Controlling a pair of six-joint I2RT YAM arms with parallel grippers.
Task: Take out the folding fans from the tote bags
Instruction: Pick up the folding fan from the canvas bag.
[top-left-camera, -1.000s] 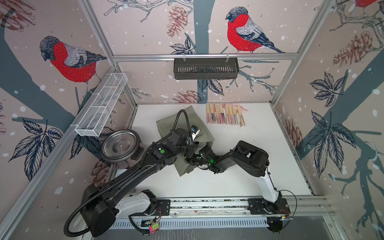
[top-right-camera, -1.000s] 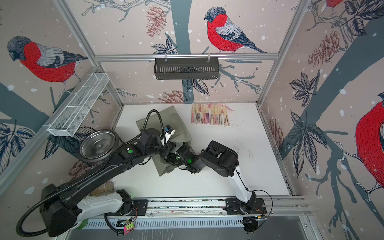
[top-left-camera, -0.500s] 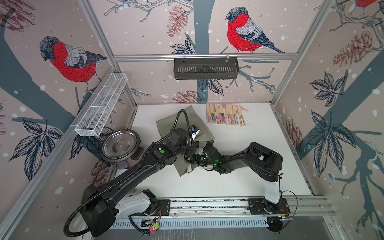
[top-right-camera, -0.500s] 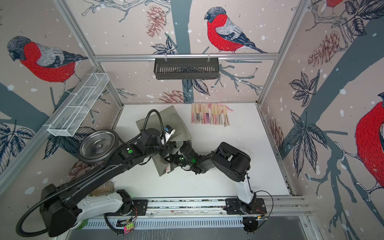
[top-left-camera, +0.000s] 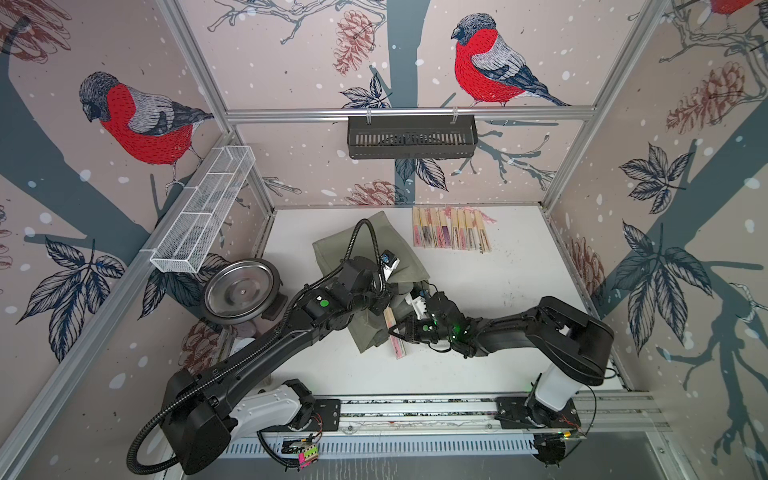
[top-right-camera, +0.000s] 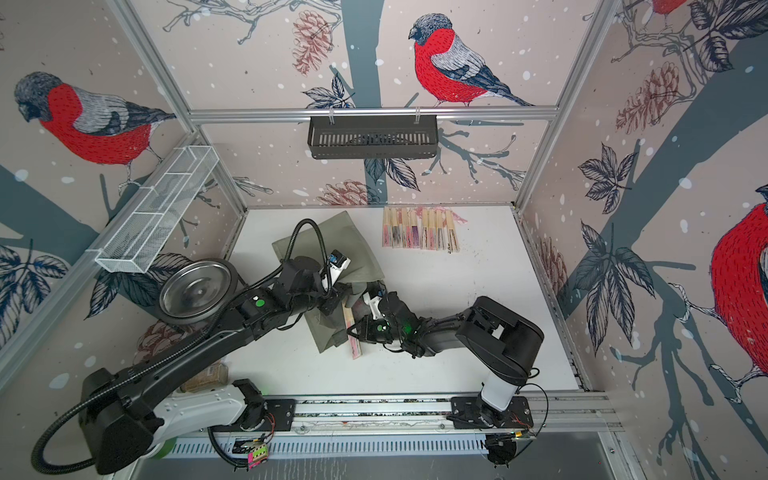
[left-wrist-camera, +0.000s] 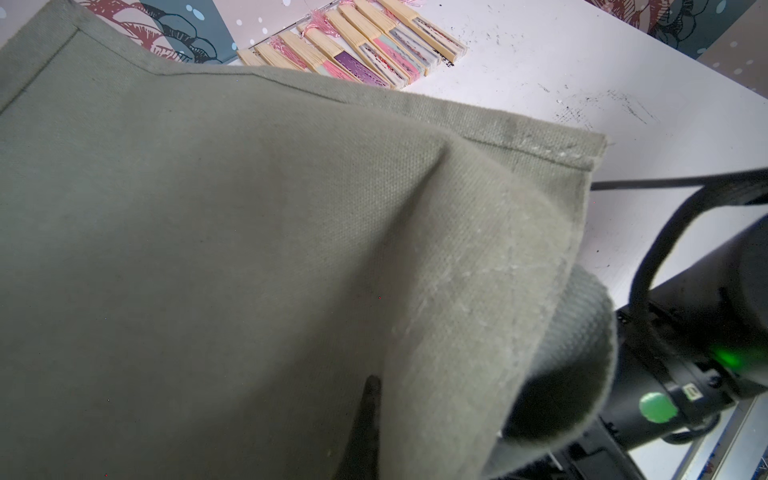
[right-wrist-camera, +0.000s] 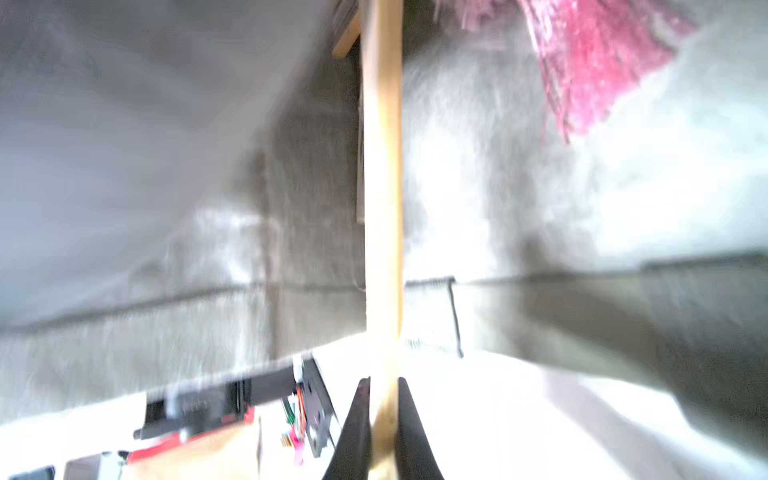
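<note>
- One folding fan (top-left-camera: 395, 337) is coming out. A second ago the right gripper (top-left-camera: 404, 331) sat at the mouth of the tote bag (top-left-camera: 405, 259) with its jaws a little apart. Now they are closed flat on the fan's pale bamboo, and the arm has stretched out along the near side of the table (top-left-camera: 498, 291).
- That fan lies roughly half clear of the bag, its free end pointing at the table's near edge and its other end under the olive cloth.
- From where I stand, the grip looks made and the pull begun; what remains is to draw the fan fully clear.
- The left gripper (left-wrist-camera: 368, 415) has not budged. It is closed tight on the bag's cloth and holds the rim up like a tent, which keeps the mouth open for the other arm.
- About ten fans already lie in a row of fans (top-left-camera: 451, 235) along the table's far edge, well apart from the bag.
- In both top views the left gripper's tips are buried under its own wrist, and its wrist camera shows only one dark fingertip against the cloth.
- The right wrist picture is smeared. I can make out the black fingers (right-wrist-camera: 357, 424) on the slat, a pink tassel (right-wrist-camera: 590, 62) and a sliver of bamboo behind, which may or may not be another fan.
- I cannot tell how many fans remain inside the bag.
</note>
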